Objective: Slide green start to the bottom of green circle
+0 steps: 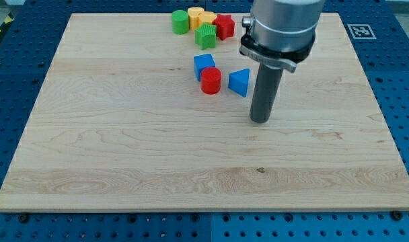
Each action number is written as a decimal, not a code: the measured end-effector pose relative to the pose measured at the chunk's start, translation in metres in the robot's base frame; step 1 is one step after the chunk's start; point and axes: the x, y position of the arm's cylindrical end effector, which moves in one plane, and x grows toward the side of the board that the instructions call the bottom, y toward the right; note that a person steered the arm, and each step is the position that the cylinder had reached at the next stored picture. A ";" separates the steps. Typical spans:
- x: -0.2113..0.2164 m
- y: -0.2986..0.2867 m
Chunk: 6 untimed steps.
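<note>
Currently the green circle [180, 21], a short cylinder, sits at the far edge of the table [110, 148], left end of a cluster. Just right of it: a yellow block [196, 15], shape unclear, then the green star [205, 36], ridged and lobed, slightly nearer, touching a red star [224, 26]. Nearer, mid-table: blue cube [203, 64] touching red cylinder [210, 80], blue triangle [239, 82] beside. My tip [259, 121] rests right of that trio, apart from all blocks. No pincer fitted, so no state to record. A black-and-white marker tag [360, 31] shows far right; no readable writing.
</note>
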 end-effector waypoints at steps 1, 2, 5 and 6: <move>-0.006 0.011; -0.045 0.013; -0.157 -0.031; -0.182 -0.079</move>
